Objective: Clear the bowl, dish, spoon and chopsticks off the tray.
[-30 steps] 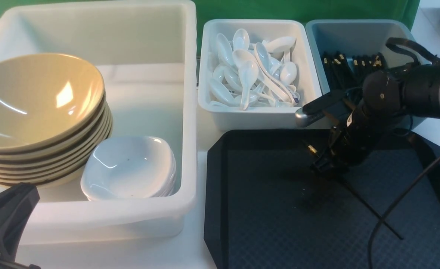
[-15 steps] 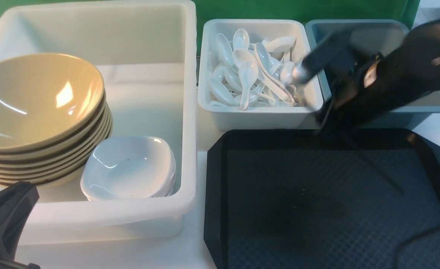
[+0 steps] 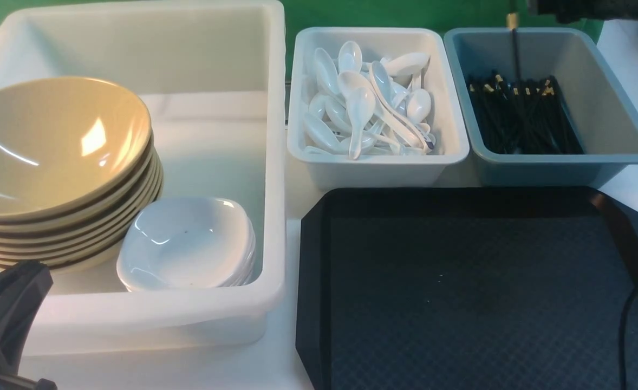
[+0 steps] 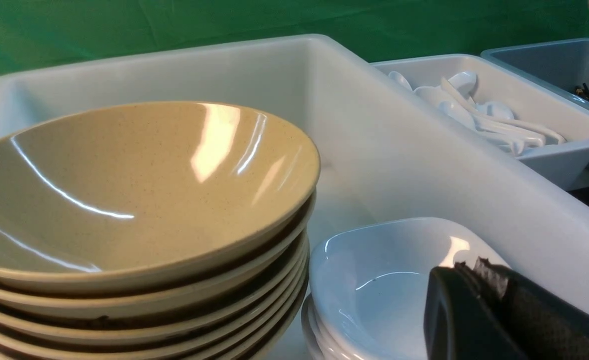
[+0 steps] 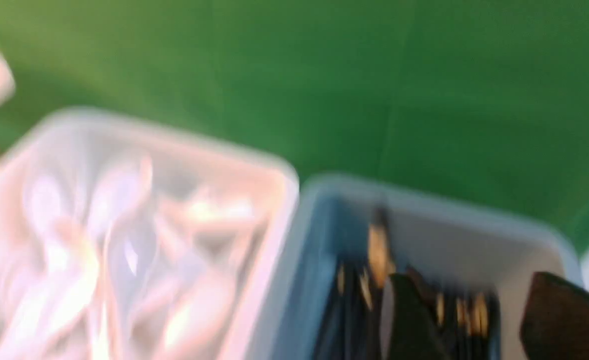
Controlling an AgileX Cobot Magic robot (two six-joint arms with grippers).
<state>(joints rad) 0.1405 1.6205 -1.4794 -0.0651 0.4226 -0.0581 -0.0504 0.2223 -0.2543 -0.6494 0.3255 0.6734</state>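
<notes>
Above the blue-grey tub (image 3: 611, 157), one black gold-banded chopstick (image 3: 515, 51) upright, right gripper (image 5: 479, 320) released.

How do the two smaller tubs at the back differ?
The white tub holds a loose heap of white soup spoons; the blue-grey tub holds black chopsticks lying roughly parallel. One chopstick stands on end over the blue-grey tub. Both sit behind the black tray.
</notes>
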